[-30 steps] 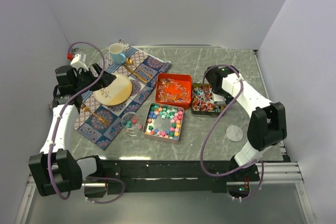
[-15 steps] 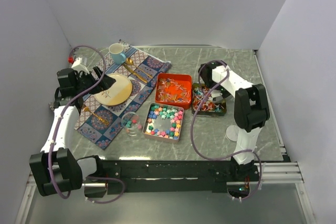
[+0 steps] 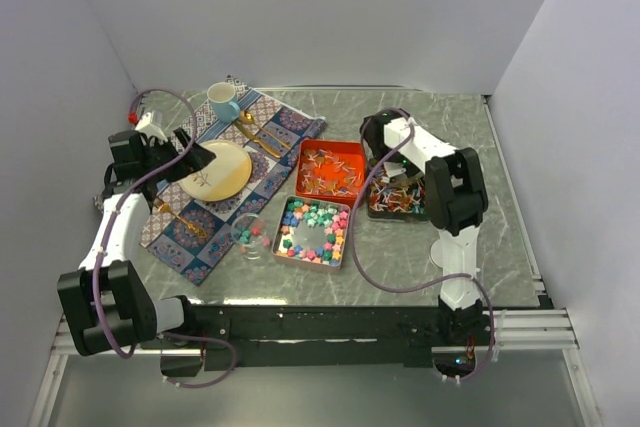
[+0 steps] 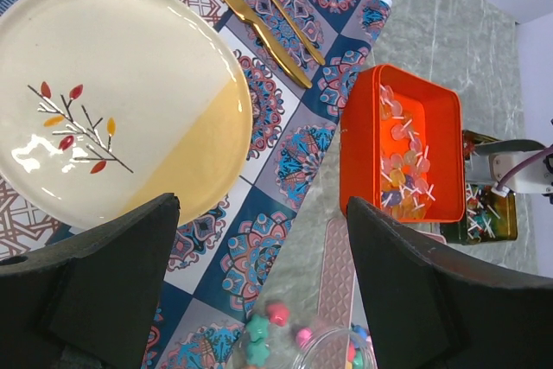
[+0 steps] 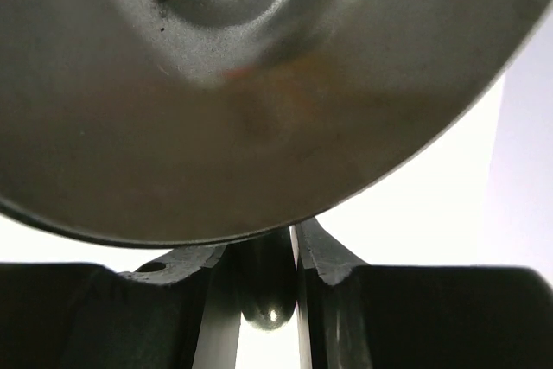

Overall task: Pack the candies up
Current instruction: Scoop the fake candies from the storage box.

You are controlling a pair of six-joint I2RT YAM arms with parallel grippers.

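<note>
Pastel star candies [image 3: 313, 229] fill a pink tin. Pale lollipops lie in an orange tin [image 4: 354, 157]. Multicoloured lollipops lie in a dark tin. A small glass jar [image 3: 250, 237] holds a few star candies [image 4: 281, 315]. My left gripper [image 3: 200, 157] hangs open and empty over the plate's edge; the left wrist view shows it [image 4: 268, 300] above the placemat and jar. My right gripper [image 3: 398, 183] is over the dark tin. In the right wrist view it [image 5: 263, 257] is shut on the handle of the silver scoop [image 5: 259, 58], whose bowl fills that view.
A patterned placemat [image 3: 215, 222] at the left carries a cream plate [image 3: 215, 169], gold cutlery [image 3: 260, 139] and a blue mug [image 3: 223, 100]. The three tins stand close together mid-table. The right arm is folded tightly above the dark tin. White walls enclose the table.
The right arm has folded inward, its wrist swinging left and towards the back over the dark tin. The left gripper has sunk slightly over the plate.
</note>
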